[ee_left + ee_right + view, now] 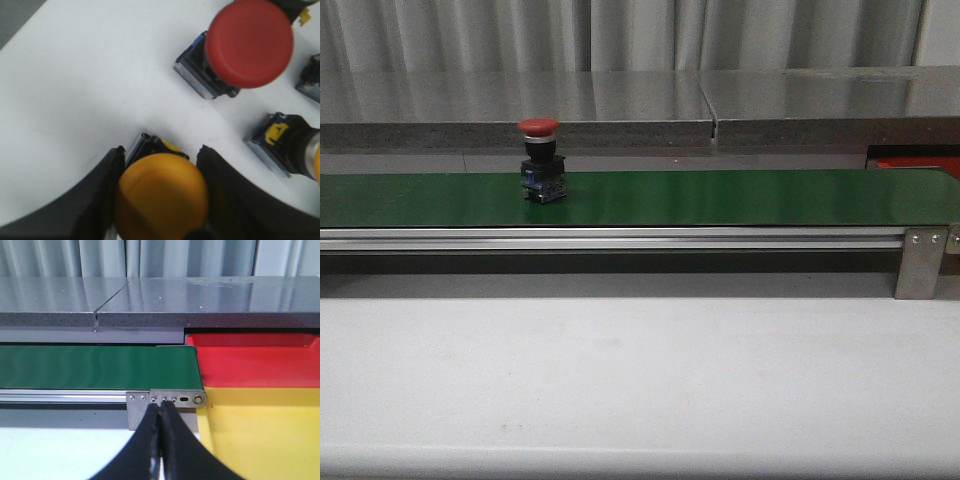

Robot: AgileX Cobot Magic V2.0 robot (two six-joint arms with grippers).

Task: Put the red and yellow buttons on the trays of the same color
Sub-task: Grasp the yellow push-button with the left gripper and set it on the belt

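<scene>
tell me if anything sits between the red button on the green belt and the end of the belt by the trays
Nothing visible does. The red-capped push button stands upright on the long green conveyor belt, and the belt surface to its right is bare up to the belt's end beside the bright red flat tray.

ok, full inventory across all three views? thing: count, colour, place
Belt: one, green, across the front view.
Button on belt: one, red cap, upright, left of centre.
Buttons on white surface: red-capped one; yellow-capped one between the left jaws; three more at the edge, only partly seen.
Red tray: one, past the belt's end.
Yellow tray: one, beside the red tray.
Grey counter: behind the belt.
Left gripper: jaws around the yellow button.
Right gripper: jaws together, empty.
</scene>
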